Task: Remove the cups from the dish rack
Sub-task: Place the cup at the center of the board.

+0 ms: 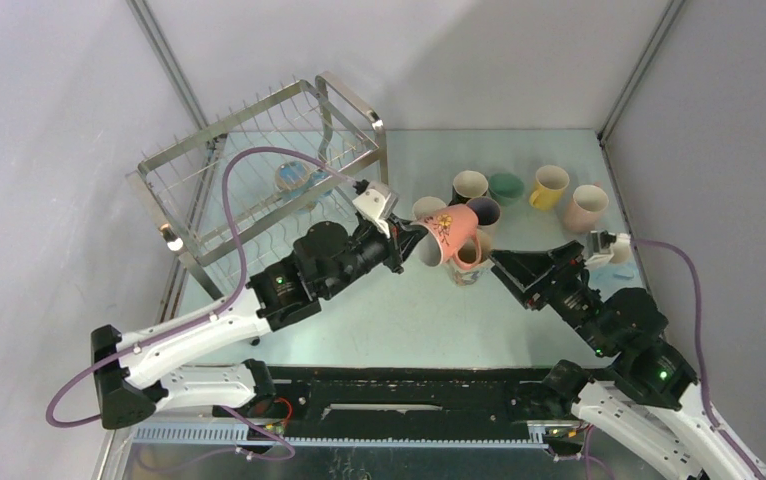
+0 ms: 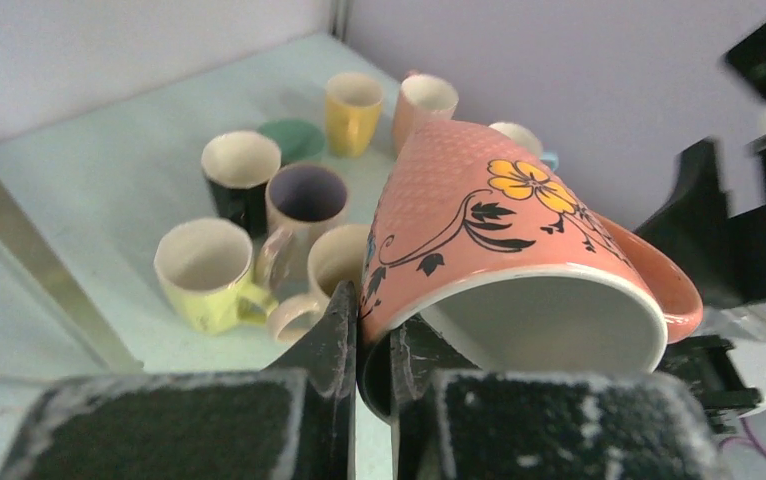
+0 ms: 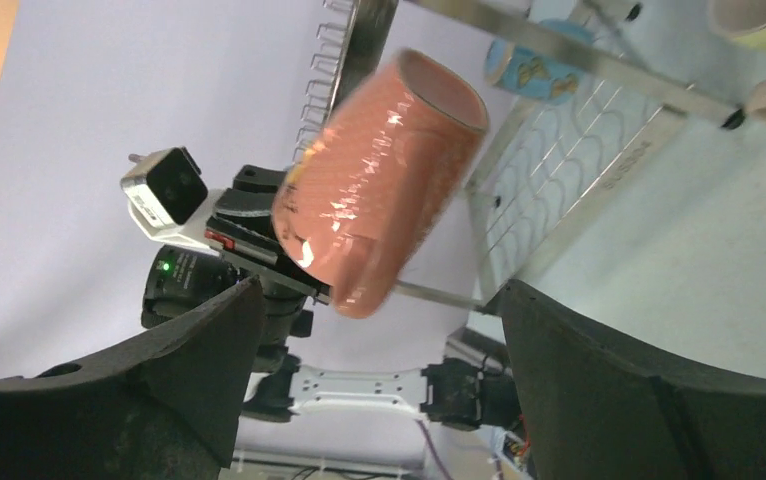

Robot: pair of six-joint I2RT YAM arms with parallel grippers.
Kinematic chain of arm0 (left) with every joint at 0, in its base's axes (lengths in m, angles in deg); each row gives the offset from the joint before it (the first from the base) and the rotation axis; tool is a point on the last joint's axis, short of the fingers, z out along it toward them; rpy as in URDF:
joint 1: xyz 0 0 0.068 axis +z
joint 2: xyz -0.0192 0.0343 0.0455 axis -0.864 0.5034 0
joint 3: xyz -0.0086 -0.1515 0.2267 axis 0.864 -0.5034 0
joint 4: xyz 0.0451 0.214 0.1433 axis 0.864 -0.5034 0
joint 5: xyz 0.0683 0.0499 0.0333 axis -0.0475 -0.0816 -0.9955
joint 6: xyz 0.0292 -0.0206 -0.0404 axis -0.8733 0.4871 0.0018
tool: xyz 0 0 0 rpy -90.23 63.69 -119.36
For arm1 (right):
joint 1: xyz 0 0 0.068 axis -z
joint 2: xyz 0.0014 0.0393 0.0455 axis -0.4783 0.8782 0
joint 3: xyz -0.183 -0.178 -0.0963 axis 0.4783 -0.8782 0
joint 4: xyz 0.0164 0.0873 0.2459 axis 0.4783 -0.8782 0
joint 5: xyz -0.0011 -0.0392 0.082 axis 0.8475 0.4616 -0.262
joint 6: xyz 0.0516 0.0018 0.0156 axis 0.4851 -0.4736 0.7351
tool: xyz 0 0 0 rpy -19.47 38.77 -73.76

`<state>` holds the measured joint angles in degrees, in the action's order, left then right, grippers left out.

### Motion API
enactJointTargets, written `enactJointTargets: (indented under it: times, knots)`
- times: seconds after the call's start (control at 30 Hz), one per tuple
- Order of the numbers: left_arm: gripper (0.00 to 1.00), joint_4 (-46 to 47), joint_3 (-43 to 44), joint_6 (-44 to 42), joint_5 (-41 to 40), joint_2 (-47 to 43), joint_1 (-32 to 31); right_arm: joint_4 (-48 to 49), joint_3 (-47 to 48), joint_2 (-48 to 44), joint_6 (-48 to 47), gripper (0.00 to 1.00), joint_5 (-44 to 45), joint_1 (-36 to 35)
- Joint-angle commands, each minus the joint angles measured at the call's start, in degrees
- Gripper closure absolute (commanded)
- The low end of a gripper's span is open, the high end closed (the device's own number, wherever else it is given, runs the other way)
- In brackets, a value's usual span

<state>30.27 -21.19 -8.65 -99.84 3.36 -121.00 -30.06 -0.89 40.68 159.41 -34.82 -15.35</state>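
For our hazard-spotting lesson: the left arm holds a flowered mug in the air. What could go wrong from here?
The left gripper pinches the flowered mug only at its rim, tilted, so it might slip. Other cups stand crowded just below; a drop could knock or chip them. The open right gripper sits close and could bump the mug.

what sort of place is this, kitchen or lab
Probably a lab test cell: two robot arms bolted to a table, plain grey panel walls, and a dish rack and mugs as props.
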Motion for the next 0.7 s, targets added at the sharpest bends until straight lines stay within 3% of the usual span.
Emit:
enactJointTargets:
  times: [0.0,0.2,0.43,0.67]
  knots:
    - [1.00,-4.21,4.86,3.43,-3.89,-0.25,-0.20,-9.68,6.38,-0.46,-7.73,0.04,7.64,-0.33]
    - [1.00,-14.90,10.27,4.47,-3.18,3.30,-0.20,-18.52,13.87,0.32,-15.99,0.00,14.89,-0.31]
    - [1.00,-23.90,18.76,6.35,-2.22,10.12,-0.21,-21.31,22.41,1.37,-23.10,0.00,18.77,-0.29]
    - [1.00,-33.23,24.18,6.70,-3.18,13.91,-0.20,-22.90,24.17,1.45,-24.78,0.00,19.09,-0.28]
